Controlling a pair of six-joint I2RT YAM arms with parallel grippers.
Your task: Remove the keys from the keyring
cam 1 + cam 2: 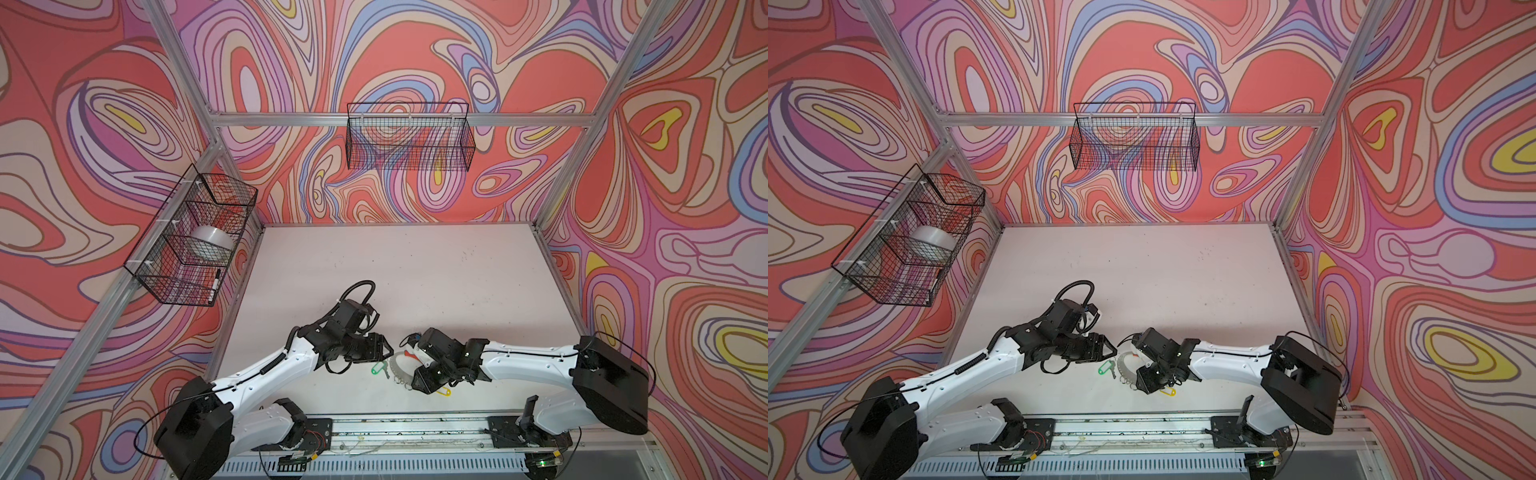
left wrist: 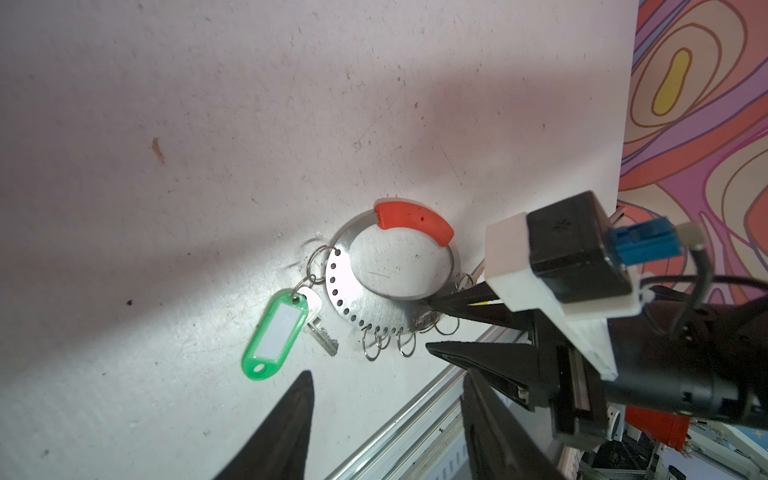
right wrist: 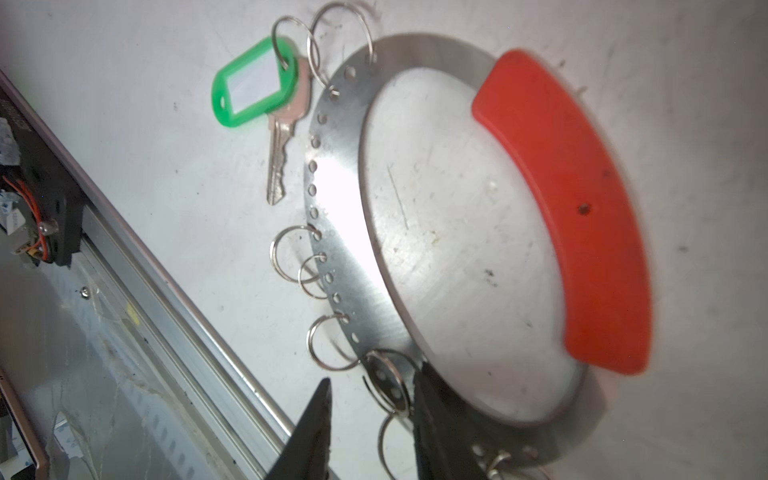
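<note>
Keyring: the keyring [image 2: 365,303] lies flat on the counter [image 1: 415,270] between the two arms. Its red segment [image 2: 413,220] is on the arc away from them, and its perforated band faces them.
Green-tagged key: the green-tagged key [image 3: 277,158] lies just outside the keyring's band on the left arm's side. It is linked to a hole in the band through small split rings [image 3: 286,251], and its green tag [image 2: 276,328] partly overlaps the key's head.
Yellow tag: the yellow tag [image 1: 443,391] pokes out beside the keyring's opposite arc, under the right arm. Its key is hidden.
Right pincer: the right pincer [image 3: 372,378] is low at the keyring's band with its jaws apart. One jaw is outside the band's edge and the other is over the band, with a split ring in the gap. No clamp shows.
Left pincer: the left pincer [image 2: 386,374] has its jaws apart and empty. It hangs short of the keyring, and the green tag lies just beyond its tips.
Long axis: the green key's blade runs alongside the keyring's edge, not pointing away from it.
Nearer arm: the left arm is nearer the green key. The right arm is nearer the yellow one.
Deciding relation: the right jaws straddle the band crosswise, so closing them would likely pin the keyring. The left pincer could then work the green key's ring outward.
</note>
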